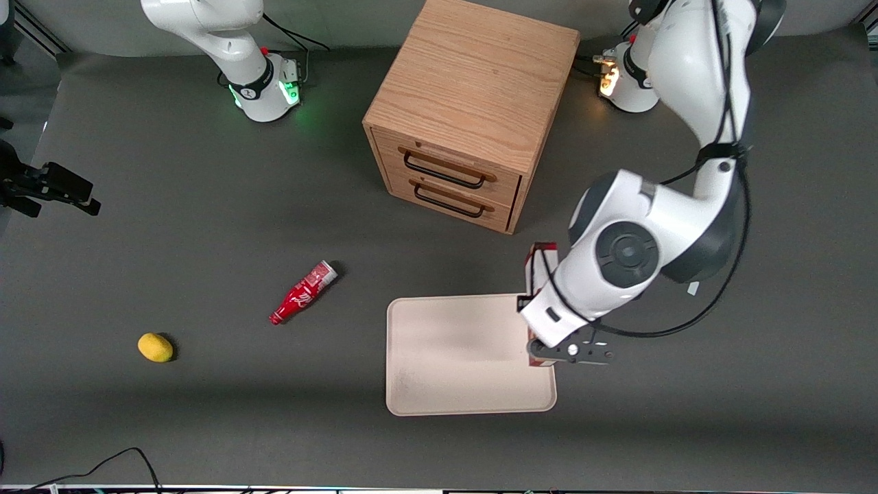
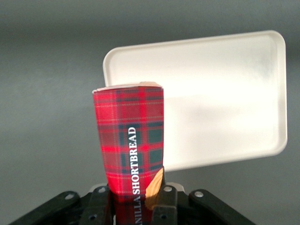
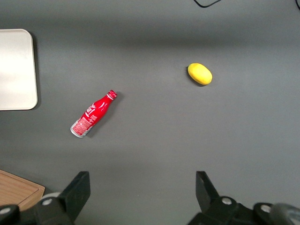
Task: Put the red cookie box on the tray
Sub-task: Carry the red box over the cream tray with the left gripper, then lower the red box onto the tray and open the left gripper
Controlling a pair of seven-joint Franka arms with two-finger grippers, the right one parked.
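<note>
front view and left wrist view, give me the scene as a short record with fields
gripper: shut on the red cookie box, held at the tray's edge toward the working arm's end
tray: cream, nothing resting flat on it yet
cabinet: wooden, two drawers, farther from the front camera than the tray
red bottle: lying on the table, toward the parked arm's end
lemon: nearer the camera than the bottle
</note>
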